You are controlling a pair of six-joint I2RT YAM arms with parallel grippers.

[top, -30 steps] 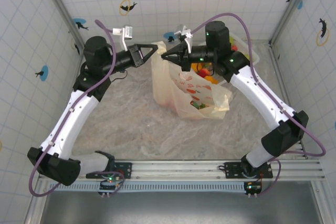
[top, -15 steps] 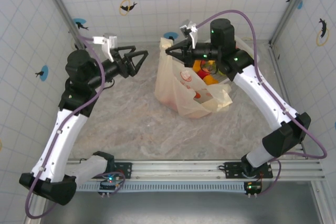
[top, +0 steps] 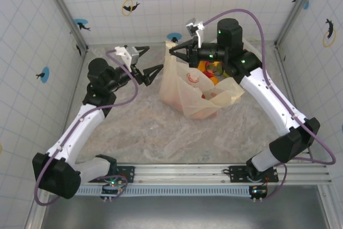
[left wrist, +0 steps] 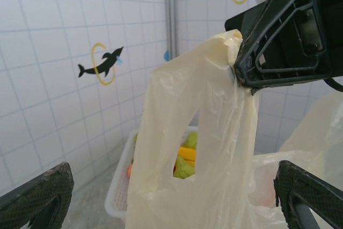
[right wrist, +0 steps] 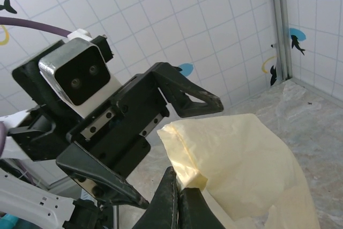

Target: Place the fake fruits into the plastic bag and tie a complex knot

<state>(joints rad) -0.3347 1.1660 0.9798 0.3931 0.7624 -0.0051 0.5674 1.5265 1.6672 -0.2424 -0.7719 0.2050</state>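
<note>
Seen from above, the right gripper (top: 172,52) is pinched shut on the top of one handle loop of the plastic bag (top: 187,92), holding that cream-yellow loop raised near the back wall; the bag's body slumps on the marbled table (top: 134,127); the left gripper (top: 155,58) sits just beside the loop with its jaws spread wide, gripping nothing; whether a fingertip brushes the plastic cannot be told. Orange and red fake fruits (top: 206,72) show behind the bag, partly hidden by the right arm; reddish patches inside the bag may be fruit or print, too veiled to tell. In the left wrist view, yellow and green fruits (left wrist: 185,156) lie in a white lattice basket (left wrist: 120,199), seen through the loop and mostly covered by the bag; the left fingers (left wrist: 40,189) are cut off at the bottom corners.
</note>
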